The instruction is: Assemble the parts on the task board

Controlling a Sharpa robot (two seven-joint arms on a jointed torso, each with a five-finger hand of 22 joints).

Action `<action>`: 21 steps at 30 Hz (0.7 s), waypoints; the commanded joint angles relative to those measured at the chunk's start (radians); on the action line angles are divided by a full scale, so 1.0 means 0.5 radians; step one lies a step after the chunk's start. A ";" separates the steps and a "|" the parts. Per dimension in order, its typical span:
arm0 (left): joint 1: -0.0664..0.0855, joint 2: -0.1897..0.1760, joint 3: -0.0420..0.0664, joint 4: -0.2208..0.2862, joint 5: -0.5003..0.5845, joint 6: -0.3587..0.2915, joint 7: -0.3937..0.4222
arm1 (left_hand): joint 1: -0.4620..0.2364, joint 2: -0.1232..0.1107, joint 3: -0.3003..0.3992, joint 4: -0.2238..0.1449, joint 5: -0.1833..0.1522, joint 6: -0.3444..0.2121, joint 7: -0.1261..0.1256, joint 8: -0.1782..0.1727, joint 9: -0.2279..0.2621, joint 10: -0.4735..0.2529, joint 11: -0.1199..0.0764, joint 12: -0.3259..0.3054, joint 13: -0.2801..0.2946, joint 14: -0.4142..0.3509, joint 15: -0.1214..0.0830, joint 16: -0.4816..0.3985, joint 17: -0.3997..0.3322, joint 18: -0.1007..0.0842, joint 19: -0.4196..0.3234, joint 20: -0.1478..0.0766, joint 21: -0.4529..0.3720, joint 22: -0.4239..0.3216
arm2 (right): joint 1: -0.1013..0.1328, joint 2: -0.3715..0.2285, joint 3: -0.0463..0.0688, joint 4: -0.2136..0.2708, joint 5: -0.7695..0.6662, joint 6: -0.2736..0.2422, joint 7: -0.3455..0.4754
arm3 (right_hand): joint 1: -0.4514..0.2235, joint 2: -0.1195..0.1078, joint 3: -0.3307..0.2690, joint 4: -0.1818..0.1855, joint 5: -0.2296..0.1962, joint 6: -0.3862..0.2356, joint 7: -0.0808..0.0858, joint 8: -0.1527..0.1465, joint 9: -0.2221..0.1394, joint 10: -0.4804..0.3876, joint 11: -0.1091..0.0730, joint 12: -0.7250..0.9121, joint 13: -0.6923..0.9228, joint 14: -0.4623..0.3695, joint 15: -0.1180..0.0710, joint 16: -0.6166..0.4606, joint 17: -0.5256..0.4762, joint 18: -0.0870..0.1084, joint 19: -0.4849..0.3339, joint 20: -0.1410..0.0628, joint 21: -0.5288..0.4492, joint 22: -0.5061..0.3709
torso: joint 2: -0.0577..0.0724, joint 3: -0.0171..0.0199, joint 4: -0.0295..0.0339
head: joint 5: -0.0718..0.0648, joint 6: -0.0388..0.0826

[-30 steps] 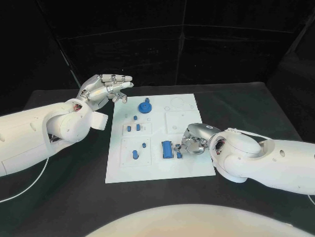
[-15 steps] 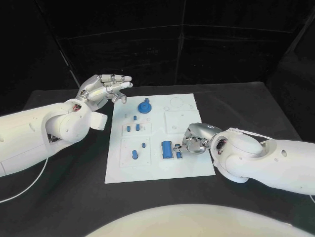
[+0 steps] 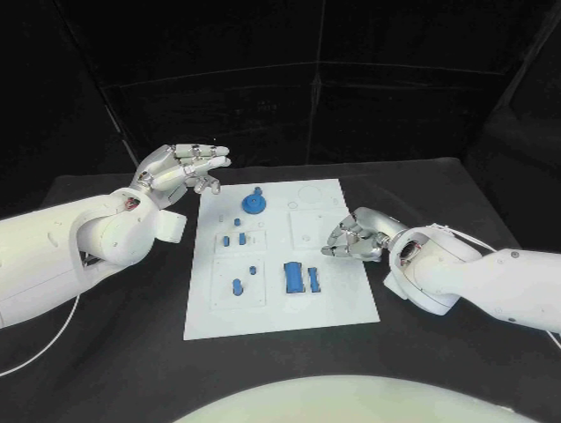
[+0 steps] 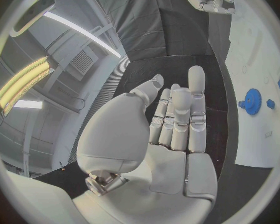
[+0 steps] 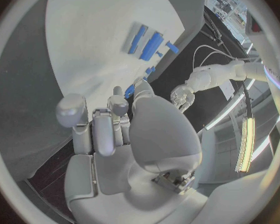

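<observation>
Black worktop (image 3: 458,189) w/ white task board (image 3: 337,295) in the middle, both hands off the parts.
Board lies flat btwn the two arms. Left hand (image 3: 179,167) is raised beyond the board's far-left corner, fingers (image 4: 196,92) straight and side by side, holding nothing. Right hand (image 3: 357,236) sits at the board's right edge, fingers (image 5: 71,112) loosely curled, a little apart, nothing in them. Blue parts on the board: gear (image 3: 254,204) at the far end, long block (image 3: 293,276) w/ a thin bar (image 3: 314,279) just beside it nearer the robot, small pegs (image 3: 237,239) in the left column.
</observation>
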 commanded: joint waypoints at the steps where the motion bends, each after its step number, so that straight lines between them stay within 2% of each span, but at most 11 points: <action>1: 0.000 0.007 0.001 -0.035 0.043 0.027 0.026 | -0.019 0.008 -0.014 0.007 0.005 -0.008 -0.003 0.013 -0.002 -0.011 0.002 0.013 0.003 -0.019 0.002 -0.006 -0.019 0.027 -0.004 0.016 -0.015 -0.004 | 0.039 0.060 0.004 -0.183 0.856 -0.082 0.694 | 0.089 0.029 0.015 -0.046 -0.032 -0.023 0.010 -0.021 -0.001 -0.078 0.009 -0.116 -0.090 0.081 0.022 -0.088 -0.075 0.040 -0.075 0.004 -0.103 -0.152 | -0.049 -0.0177 -0.003 | -0.017 0.057; 4: -0.005 0.018 0.001 -0.080 0.068 0.024 0.034 | -0.024 0.008 -0.032 0.013 0.004 -0.008 -0.008 0.023 0.000 -0.016 -0.002 0.034 0.005 -0.105 0.001 -0.104 -0.188 0.029 -0.029 0.016 -0.041 -0.021 | 0.067 0.135 0.005 -0.365 1.216 0.009 0.951 | 0.181 0.067 0.032 -0.090 -0.111 -0.061 0.032 -0.046 -0.007 -0.365 0.028 -0.584 -0.454 -0.044 0.037 -0.398 -0.462 0.123 -0.325 0.019 -0.455 -0.646 | -0.079 -0.0272 -0.004 | -0.028 0.099; 5: -0.006 0.025 0.001 -0.102 0.077 0.021 0.037 | -0.024 0.010 -0.040 0.017 0.005 -0.006 -0.011 0.029 0.000 -0.018 -0.005 0.045 0.006 -0.138 -0.001 -0.148 -0.237 0.029 -0.046 0.017 -0.061 -0.034 | 0.075 0.165 0.006 -0.433 1.342 0.040 1.034 | 0.213 0.077 0.037 -0.103 -0.145 -0.087 0.045 -0.061 -0.010 -0.445 0.042 -0.688 -0.534 -0.138 0.054 -0.602 -0.691 0.148 -0.432 0.030 -0.607 -0.821 | -0.090 -0.0306 -0.004 | -0.031 0.120; 8: -0.010 0.053 0.001 -0.176 0.115 -0.052 0.055 | -0.016 0.016 -0.063 0.025 0.001 -0.009 -0.015 0.042 -0.001 -0.029 0.000 0.056 -0.006 -0.228 -0.003 -0.374 -0.352 0.030 -0.137 0.017 -0.192 -0.128 | 0.091 0.269 0.026 -0.633 1.656 0.147 1.228 | 0.278 0.110 0.045 -0.108 -0.192 -0.131 0.092 -0.087 -0.020 -0.620 0.099 -0.944 -0.752 -0.472 0.111 -1.259 -1.309 0.138 -0.589 0.083 -0.861 -0.965 | -0.122 -0.0395 -0.004 | -0.034 0.168; 10: -0.014 0.075 0.001 -0.222 0.177 -0.142 0.074 | 0.008 0.021 -0.051 0.022 0.001 -0.009 -0.015 0.049 -0.002 0.004 0.002 0.053 -0.021 -0.311 0.006 -0.625 -0.468 0.028 -0.241 0.024 -0.334 -0.233 | 0.097 0.344 0.052 -0.759 1.789 0.258 1.332 | 0.312 0.117 0.044 -0.100 -0.236 -0.141 0.118 -0.100 -0.036 -0.695 0.135 -1.160 -0.968 -0.627 0.164 -1.499 -1.427 0.130 -0.696 0.130 -1.048 -1.074 | -0.139 -0.0410 -0.004 | -0.032 0.192; 13: -0.029 0.113 0.002 -0.297 0.238 -0.212 0.094 | 0.011 0.007 -0.025 0.033 0.000 -0.031 0.003 0.041 -0.011 0.018 0.022 -0.003 -0.062 -0.435 0.062 -0.996 -0.630 0.016 -0.422 0.070 -0.565 -0.409 | 0.101 0.435 0.073 -0.898 1.888 0.361 1.429 | 0.354 0.132 0.050 -0.084 -0.304 -0.151 0.124 -0.155 -0.091 -0.654 0.173 -1.404 -1.287 -0.906 0.234 -1.910 -1.681 0.101 -0.929 0.217 -1.376 -1.260 | -0.156 -0.0405 0.000 | -0.026 0.224; 14: -0.034 0.127 0.002 -0.324 0.250 -0.225 0.098 | 0.008 0.005 -0.016 0.041 0.001 -0.035 0.001 0.039 -0.014 0.022 0.032 -0.031 -0.078 -0.477 0.092 -1.116 -0.681 0.007 -0.484 0.097 -0.646 -0.474 | 0.102 0.465 0.078 -0.941 1.909 0.382 1.451 | 0.363 0.132 0.047 -0.086 -0.313 -0.148 0.128 -0.179 -0.116 -0.629 0.185 -1.477 -1.403 -0.922 0.262 -2.027 -1.773 0.110 -0.936 0.247 -1.465 -1.319 | -0.163 -0.0393 0.002 | -0.024 0.234; 15: -0.042 0.145 0.002 -0.358 0.262 -0.236 0.103 | 0.006 -0.002 -0.013 0.049 0.000 -0.042 0.007 0.033 -0.018 0.022 0.050 -0.068 -0.092 -0.492 0.111 -1.228 -0.730 0.004 -0.553 0.128 -0.734 -0.549 | 0.102 0.502 0.083 -0.995 1.933 0.402 1.474 | 0.377 0.115 0.029 -0.104 -0.324 -0.121 0.133 -0.217 -0.168 -0.526 0.169 -1.582 -1.627 -0.802 0.297 -2.184 -1.934 0.158 -0.871 0.294 -1.610 -1.426 | -0.169 -0.0382 0.001 | -0.019 0.243; 17: -0.055 0.178 0.002 -0.418 0.277 -0.252 0.110 | -0.004 -0.010 -0.019 0.067 -0.001 -0.041 0.015 0.023 -0.023 0.018 0.062 -0.138 -0.098 -0.521 0.164 -1.419 -0.815 0.005 -0.686 0.189 -0.890 -0.684 | 0.103 0.569 0.090 -1.090 1.974 0.430 1.509 | 0.359 0.134 0.018 -0.116 -0.323 -0.122 0.152 -0.221 -0.222 -0.505 0.199 -1.655 -1.790 -0.812 0.308 -2.342 -2.067 0.152 -0.834 0.321 -1.731 -1.511 | -0.177 -0.0385 0.001 | -0.011 0.256; 18: -0.066 0.200 0.002 -0.455 0.286 -0.258 0.114 | -0.005 -0.011 -0.026 0.074 -0.001 -0.043 0.013 0.015 -0.024 0.015 0.072 -0.173 -0.099 -0.556 0.192 -1.509 -0.855 0.007 -0.759 0.220 -0.959 -0.744 | 0.103 0.609 0.093 -1.151 1.996 0.448 1.528 | 0.360 0.161 0.026 -0.126 -0.315 -0.117 0.144 -0.220 -0.245 -0.498 0.210 -1.677 -1.851 -0.801 0.316 -2.394 -2.114 0.152 -0.807 0.318 -1.771 -1.541 | -0.180 -0.0386 0.001 | -0.010 0.268; 21: -0.099 0.264 0.003 -0.550 0.307 -0.262 0.121 | 0.002 -0.010 -0.056 0.085 -0.002 -0.048 0.015 -0.016 -0.026 0.011 0.090 -0.257 -0.098 -0.560 0.221 -1.676 -0.929 0.032 -0.884 0.283 -1.000 -0.870 | 0.103 0.689 0.098 -1.284 2.037 0.495 1.566 | 0.342 0.177 0.015 -0.160 -0.313 -0.109 0.145 -0.220 -0.299 -0.467 0.217 -1.710 -1.971 -0.741 0.317 -2.489 -2.202 0.151 -0.747 0.318 -1.855 -1.603 | -0.184 -0.0403 0.012 | -0.025 0.295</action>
